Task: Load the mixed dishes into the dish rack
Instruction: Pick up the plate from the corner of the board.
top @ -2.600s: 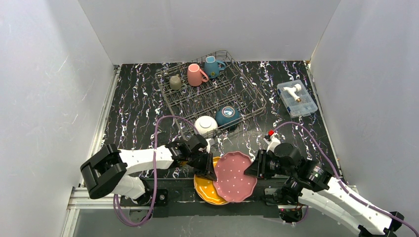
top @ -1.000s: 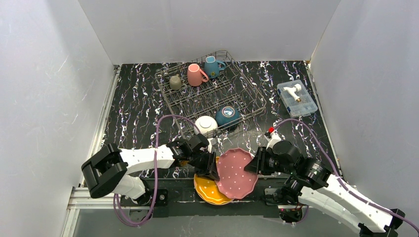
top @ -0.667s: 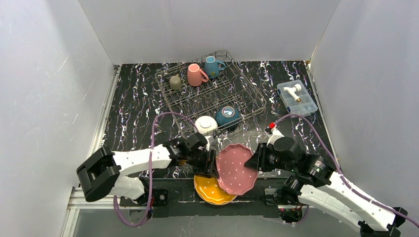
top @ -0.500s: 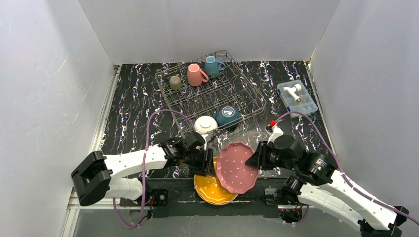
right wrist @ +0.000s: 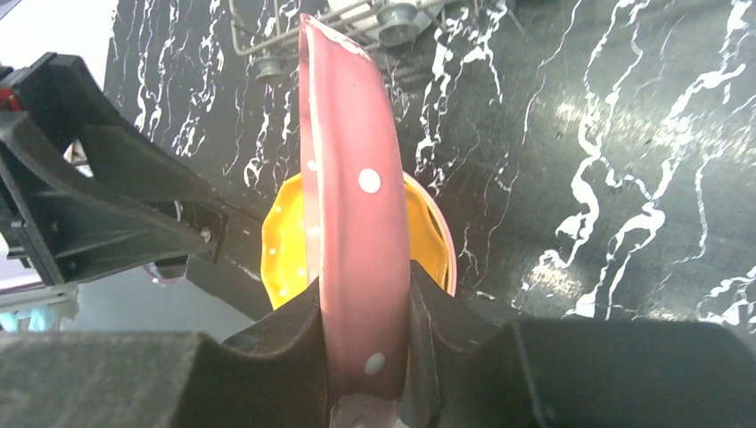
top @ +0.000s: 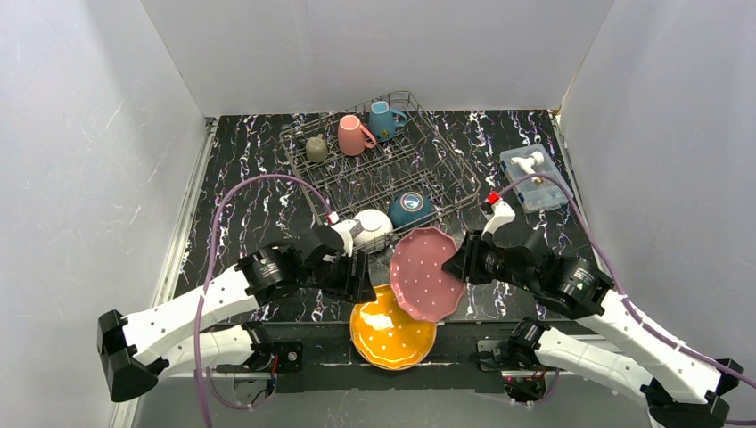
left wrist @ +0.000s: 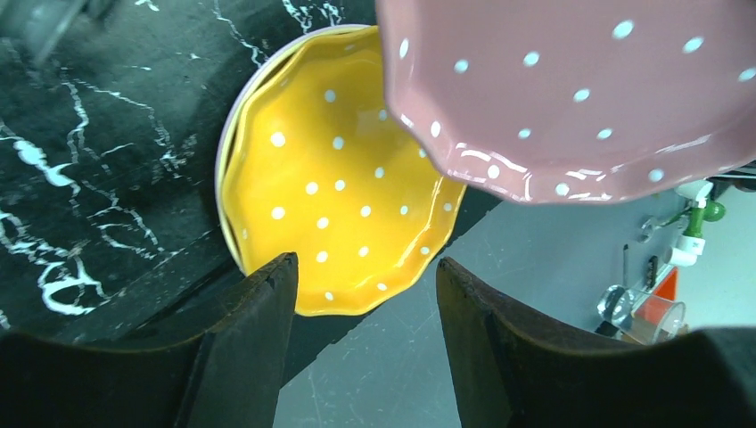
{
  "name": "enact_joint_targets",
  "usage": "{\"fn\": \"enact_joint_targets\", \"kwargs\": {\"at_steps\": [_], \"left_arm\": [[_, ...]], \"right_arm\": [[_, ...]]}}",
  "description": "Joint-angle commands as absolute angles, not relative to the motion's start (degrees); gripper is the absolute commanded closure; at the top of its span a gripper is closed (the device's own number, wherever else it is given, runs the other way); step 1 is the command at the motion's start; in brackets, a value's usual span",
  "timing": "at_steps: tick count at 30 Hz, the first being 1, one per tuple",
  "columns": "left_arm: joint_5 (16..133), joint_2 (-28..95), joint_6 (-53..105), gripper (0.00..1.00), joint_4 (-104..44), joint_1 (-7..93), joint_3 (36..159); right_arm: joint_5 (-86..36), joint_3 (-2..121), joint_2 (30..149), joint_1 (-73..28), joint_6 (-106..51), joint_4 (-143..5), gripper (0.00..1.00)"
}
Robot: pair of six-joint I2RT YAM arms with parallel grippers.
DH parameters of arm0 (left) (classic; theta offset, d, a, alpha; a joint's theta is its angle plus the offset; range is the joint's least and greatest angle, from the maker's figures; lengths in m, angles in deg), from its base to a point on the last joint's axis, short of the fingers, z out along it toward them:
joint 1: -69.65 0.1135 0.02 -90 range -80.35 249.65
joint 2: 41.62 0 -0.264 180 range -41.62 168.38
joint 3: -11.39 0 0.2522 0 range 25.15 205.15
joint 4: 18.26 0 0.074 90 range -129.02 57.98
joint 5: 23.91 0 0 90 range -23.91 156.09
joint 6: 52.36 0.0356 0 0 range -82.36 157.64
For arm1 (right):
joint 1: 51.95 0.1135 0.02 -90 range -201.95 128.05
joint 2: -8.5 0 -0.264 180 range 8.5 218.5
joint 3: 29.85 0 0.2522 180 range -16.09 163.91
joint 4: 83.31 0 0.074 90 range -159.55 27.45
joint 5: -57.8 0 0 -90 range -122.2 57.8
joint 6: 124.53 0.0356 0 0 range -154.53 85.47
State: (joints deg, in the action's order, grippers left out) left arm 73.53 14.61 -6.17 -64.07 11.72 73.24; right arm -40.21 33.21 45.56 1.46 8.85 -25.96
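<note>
Overhead: the left pincer (top: 357, 283) has released and backed off — the pink plate (top: 426, 272) hangs from the right pincer (top: 456, 267) alone, near the dish rack (top: 374, 174) but not yet in it. Left wrist: fingers apart and empty over the yellow plate (left wrist: 339, 187). Right wrist: clamped on the pink plate's rim — a rackward carry looks next.

Black marbled table (top: 241, 196) with dish rack (top: 374, 171), clear box (top: 536, 178), stacked plates (top: 388, 334)
</note>
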Motion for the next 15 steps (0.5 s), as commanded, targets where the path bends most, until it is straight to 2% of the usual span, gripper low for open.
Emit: {"fn": "enact_joint_targets", "kwargs": {"at_steps": [1, 15], "left_arm": [[69.22, 11.73, -1.97, 0.43, -71.21, 12.23, 76.16], [66.95, 5.89, 5.19, 0.58, -77.51, 12.63, 78.37]], "right_arm": [[-44.90, 41.80, 48.40, 1.58, 6.61, -34.91, 0.99], [-58.61, 57.13, 64.27, 1.58, -4.71, -41.92, 0.99]]}}
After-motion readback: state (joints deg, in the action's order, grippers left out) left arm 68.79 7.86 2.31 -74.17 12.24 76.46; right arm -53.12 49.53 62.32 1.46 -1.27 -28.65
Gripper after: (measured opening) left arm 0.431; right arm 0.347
